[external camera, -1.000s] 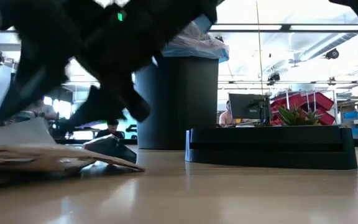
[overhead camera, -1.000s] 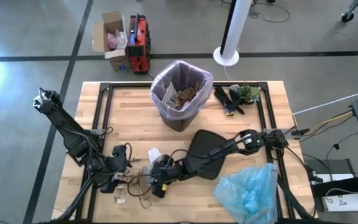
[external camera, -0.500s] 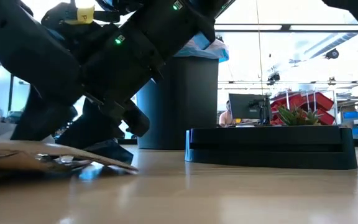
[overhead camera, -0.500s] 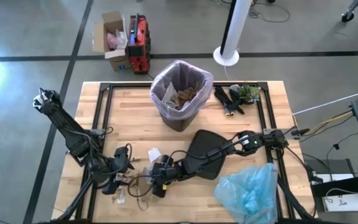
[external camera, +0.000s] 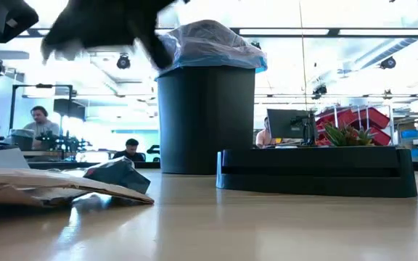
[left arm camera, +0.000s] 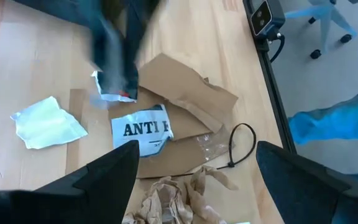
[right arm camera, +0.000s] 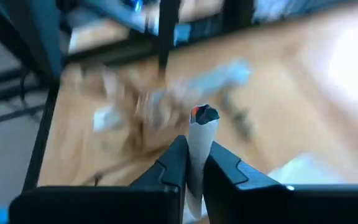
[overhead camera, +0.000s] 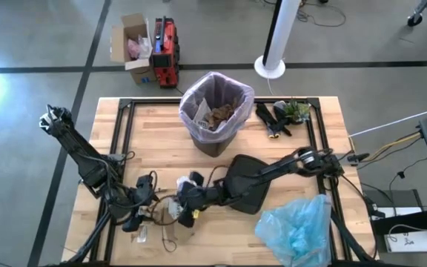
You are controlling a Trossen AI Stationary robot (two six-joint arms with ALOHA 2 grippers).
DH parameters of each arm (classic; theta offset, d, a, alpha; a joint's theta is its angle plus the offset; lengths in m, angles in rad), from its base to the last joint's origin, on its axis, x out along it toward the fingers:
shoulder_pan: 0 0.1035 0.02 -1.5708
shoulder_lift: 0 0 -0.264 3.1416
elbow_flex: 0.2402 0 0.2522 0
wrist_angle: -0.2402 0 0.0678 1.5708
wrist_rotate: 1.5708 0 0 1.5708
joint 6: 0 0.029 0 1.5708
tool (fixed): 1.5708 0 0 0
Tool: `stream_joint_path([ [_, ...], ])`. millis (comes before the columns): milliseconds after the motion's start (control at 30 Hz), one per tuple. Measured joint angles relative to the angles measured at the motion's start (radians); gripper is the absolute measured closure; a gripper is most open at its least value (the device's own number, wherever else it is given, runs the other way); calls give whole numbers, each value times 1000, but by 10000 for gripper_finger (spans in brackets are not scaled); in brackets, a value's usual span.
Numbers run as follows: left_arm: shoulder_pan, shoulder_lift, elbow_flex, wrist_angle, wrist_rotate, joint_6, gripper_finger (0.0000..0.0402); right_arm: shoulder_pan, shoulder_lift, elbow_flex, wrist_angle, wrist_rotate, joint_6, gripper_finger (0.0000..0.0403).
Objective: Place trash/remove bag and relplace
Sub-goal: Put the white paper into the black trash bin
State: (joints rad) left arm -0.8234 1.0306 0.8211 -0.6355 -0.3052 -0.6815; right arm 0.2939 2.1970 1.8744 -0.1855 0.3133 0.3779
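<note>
The trash, brown paper (left arm camera: 180, 104), a printed wrapper (left arm camera: 143, 129) and white scraps (left arm camera: 46, 122), lies loose on the table near its front edge. My right gripper (right arm camera: 197, 163) hangs above this heap (overhead camera: 165, 216), shut on one pale scrap (right arm camera: 201, 134); it shows blurred in the left wrist view (left arm camera: 114, 59). My left gripper (left arm camera: 197, 186) stands open just left of the heap, holding nothing. The black bin (overhead camera: 215, 119) with the pale pink bag (overhead camera: 199, 93) stands at the far middle, brown paper inside. The light blue bag (overhead camera: 296, 226) lies at the front right. My right gripper pinches a pale paper scrap between its two fingertips (right arm camera: 178, 163). The scrap's free end (right arm camera: 202, 117), marked red, sticks out past the fingers. The fingers slant downward from the table's right side. The scrap is lifted clear of the table.
A flat black oval piece (overhead camera: 247, 185) lies under my right arm. A black-and-green clump (overhead camera: 280, 115) sits right of the bin. A black cable tie (left arm camera: 238, 146) lies beside the brown paper. Black frame rails (overhead camera: 121, 133) run along the table's sides.
My right gripper has shut on a scrap from the heap and risen from the table with it, tipping its fingers up a little. In the low view it has left the tabletop and shows only at the top. The brown paper stays lying flat.
</note>
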Motion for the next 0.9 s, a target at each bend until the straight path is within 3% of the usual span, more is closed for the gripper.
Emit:
stream_joint_path([
  [267,1,-2,-28,61,-25,-9,93,-29,-232,0,17,392,-284,401],
  [467,1,-3,-51,115,-25,-42,93,-107,-350,0,7,700,-362,400],
  [667,1,-3,-51,118,-25,-87,93,-211,-390,-1,-24,674,-286,365],
  [900,1,-3,-51,120,-25,-92,93,-286,-393,-1,-244,569,3,261],
])
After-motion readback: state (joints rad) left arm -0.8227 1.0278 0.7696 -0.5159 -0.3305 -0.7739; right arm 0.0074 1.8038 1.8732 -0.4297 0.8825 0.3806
